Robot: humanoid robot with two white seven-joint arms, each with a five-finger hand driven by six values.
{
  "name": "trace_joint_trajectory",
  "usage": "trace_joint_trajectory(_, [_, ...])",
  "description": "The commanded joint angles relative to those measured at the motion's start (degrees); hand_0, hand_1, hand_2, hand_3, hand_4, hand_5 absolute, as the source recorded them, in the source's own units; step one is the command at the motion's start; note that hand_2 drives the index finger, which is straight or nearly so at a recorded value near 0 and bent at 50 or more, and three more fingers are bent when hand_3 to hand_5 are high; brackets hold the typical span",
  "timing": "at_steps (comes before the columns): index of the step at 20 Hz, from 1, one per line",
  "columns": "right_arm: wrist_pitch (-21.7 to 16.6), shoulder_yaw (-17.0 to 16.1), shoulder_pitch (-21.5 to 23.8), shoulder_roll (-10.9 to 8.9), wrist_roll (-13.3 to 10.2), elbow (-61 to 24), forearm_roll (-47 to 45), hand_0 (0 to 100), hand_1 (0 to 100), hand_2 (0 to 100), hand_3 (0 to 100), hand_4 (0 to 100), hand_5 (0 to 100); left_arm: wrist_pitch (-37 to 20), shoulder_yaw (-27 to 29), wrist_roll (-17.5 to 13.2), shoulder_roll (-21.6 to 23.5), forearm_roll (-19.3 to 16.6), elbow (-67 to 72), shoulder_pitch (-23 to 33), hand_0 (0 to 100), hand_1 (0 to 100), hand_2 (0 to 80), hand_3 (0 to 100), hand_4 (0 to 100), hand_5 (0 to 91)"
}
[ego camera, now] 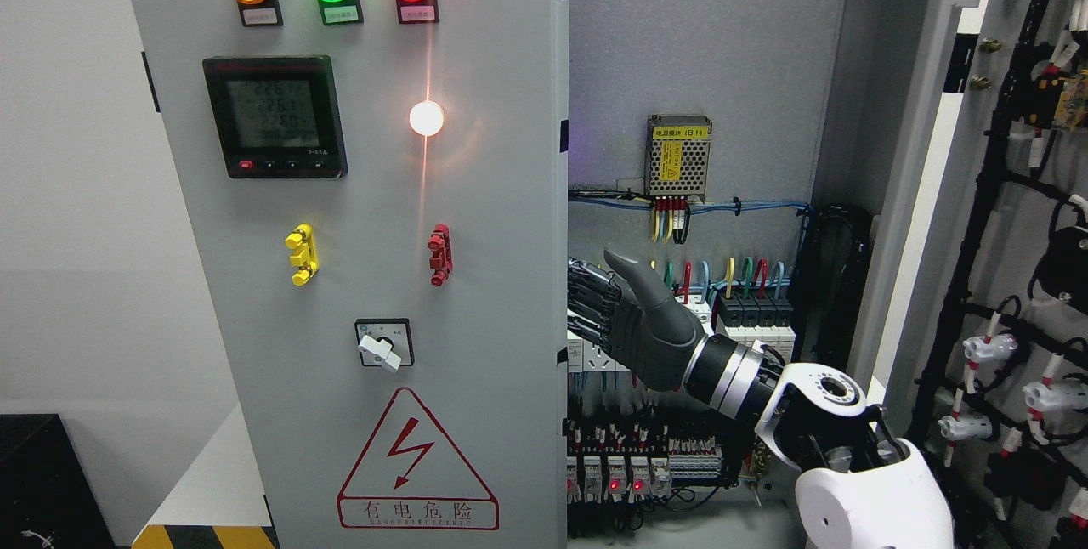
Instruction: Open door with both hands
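The grey cabinet's left door [493,294] is closed; it carries three lit lamps, a meter [275,116] and a rotary switch [384,345]. The right door [926,192] is swung open at the right, its wired inner side showing. My right hand [595,294] reaches in from the lower right into the open bay. Its fingers [591,304] stretch straight toward the left door's free edge [563,277], and the tips meet or pass behind that edge. The thumb points up. I see nothing held in the hand. My left arm is out of view.
Inside the open bay are a power supply [677,156], breakers [752,315] and terminal rows [637,468] behind my hand. A black box [38,481] and a hazard-striped ledge [204,534] lie at the lower left.
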Motion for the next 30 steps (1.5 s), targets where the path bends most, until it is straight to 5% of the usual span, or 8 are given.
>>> trace_joint_trajectory(1, [0.1,-0.5,0.0,-0.05,-1.2,0.3,0.1,19,0,0,0,0,0,0.0,0.0,0.0,0.0,0.0,0.0,0.7,0,0,0.0,0,0,0.0])
trace_joint_trajectory(30, [-0.1,1.7,5.5,-2.51,-1.2,-8.9,0.0,19,0,0,0,0,0,0.0,0.0,0.0,0.0,0.0,0.1,0.7,0,0,0.0,0,0,0.0])
